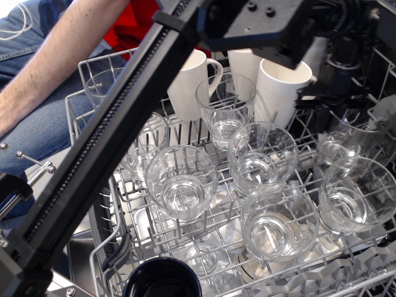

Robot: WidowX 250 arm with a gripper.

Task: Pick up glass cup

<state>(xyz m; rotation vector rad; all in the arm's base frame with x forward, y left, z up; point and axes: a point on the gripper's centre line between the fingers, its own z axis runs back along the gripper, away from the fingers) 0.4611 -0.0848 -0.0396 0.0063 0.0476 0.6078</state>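
Several clear glass cups stand upright in a grey wire dish rack. My gripper is at the rack's far right, its black fingers reaching down onto the rim of the far-right glass cup. It is shut on that cup, which hangs tilted a little above the wires. Just in front of it stands another glass cup. More glasses stand in the middle, at the front and on the left. The fingertips are partly hidden by the glass.
Three white mugs stand at the back of the rack, close to the left of my gripper. A dark blue cup is at the front edge. My black arm crosses the view diagonally. A person's forearm lies at the upper left.
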